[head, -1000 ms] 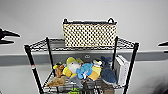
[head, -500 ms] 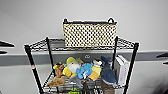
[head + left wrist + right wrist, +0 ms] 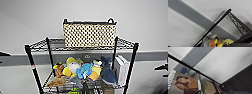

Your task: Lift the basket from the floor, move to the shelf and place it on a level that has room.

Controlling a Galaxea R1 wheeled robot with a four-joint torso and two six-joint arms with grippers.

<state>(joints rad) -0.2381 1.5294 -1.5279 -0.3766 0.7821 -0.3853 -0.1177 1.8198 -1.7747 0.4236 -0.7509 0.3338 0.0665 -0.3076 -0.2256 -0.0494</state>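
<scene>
The cream woven basket (image 3: 89, 35) with its dark rim and two loop handles stands upright on the top level (image 3: 55, 43) of the black wire shelf (image 3: 31, 65), against the wall, a little right of centre. Nothing holds it. A dark tip of my left gripper (image 3: 3, 53) pokes in at the left edge, well clear of the rack. My right gripper (image 3: 162, 67) shows as a dark shape at the right edge, also apart from it. The left wrist view looks up along a shelf post (image 3: 215, 25). Dark floor (image 3: 240, 80) shows in the right wrist view.
The tier below holds colourful plush toys (image 3: 82, 70) and a white box (image 3: 122, 68) standing on end. A box printed with a picture of people (image 3: 184, 83) and a cardboard box (image 3: 209, 87) sit on the rack. A pale wall with a grey band (image 3: 20, 58) runs behind.
The dark tips of both arms at the picture's edges have dropped lower. The basket and the rack have stayed put.
</scene>
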